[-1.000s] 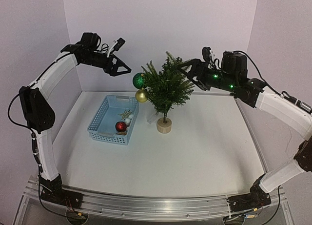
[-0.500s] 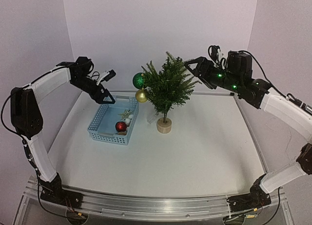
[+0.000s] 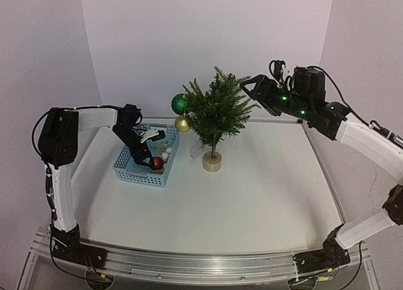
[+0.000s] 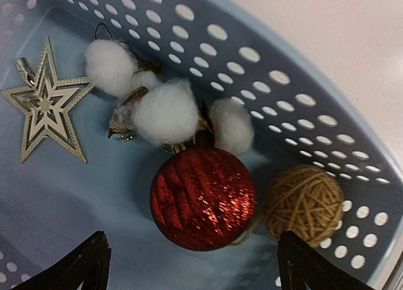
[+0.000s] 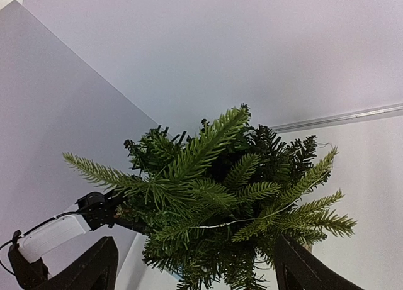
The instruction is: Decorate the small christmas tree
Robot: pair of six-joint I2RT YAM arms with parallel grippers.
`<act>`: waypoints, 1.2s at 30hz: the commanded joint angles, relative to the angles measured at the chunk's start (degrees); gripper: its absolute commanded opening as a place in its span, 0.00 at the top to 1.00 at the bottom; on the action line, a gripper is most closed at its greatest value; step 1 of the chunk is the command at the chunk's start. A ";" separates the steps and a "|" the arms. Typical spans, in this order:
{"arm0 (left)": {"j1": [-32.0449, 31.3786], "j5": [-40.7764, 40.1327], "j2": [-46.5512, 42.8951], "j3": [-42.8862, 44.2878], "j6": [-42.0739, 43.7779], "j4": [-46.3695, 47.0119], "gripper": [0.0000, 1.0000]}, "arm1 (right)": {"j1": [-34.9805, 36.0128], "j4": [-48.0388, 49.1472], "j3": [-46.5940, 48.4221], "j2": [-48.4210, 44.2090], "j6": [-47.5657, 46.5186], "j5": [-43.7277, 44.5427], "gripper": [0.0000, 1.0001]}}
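Near the middle of the white table (image 3: 264,189), the small christmas tree (image 3: 215,114), a dark green needle fir on a thin trunk, stands upright on its round pale wooden disc base (image 3: 212,162). Two ornaments already hang on its left side, a shiny green ball (image 3: 179,103) above a smaller gold ball (image 3: 183,123), so I judge the job begun but far from finished: the right side and the crown look bare. Just left of the tree sits the pale blue perforated plastic basket (image 3: 140,178), holding a red glitter ball (image 4: 203,197), a tan ball of twine (image 4: 303,202) touching it, a sprig of white cotton bolls (image 4: 165,117) and a flat gold star (image 4: 47,107). My left gripper (image 4: 192,262) hangs inside the basket with its jaws spread wide on either side of the red ball, gripping nothing. My right gripper (image 3: 249,89) waits just beside the tree's upper right branches, jaws likewise apart and empty. Four pieces are left to hang, by my count. The basket walls crowd the left jaws closely, while the tabletop in front of and to the right of the tree offers open room.
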 commanded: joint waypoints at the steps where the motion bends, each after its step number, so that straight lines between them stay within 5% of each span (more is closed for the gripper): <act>1: -0.14 0.28 2.24 4.28 2.59 -1.11 0.11 | -0.27 0.35 -0.02 0.36 0.05 0.43 0.15; 17: -1.41 2.50 7.45 10.36 -0.27 -3.49 0.22 | -0.81 0.35 0.94 1.14 -0.65 -0.55 0.15; 27: -1.35 2.52 6.36 12.10 0.85 -6.63 0.46 | -1.30 0.41 1.50 1.85 -0.55 -0.90 0.15; 36: 1.27 0.74 2.81 16.65 -1.35 -11.45 0.51 | -1.39 0.35 1.84 1.24 -0.40 -0.92 0.15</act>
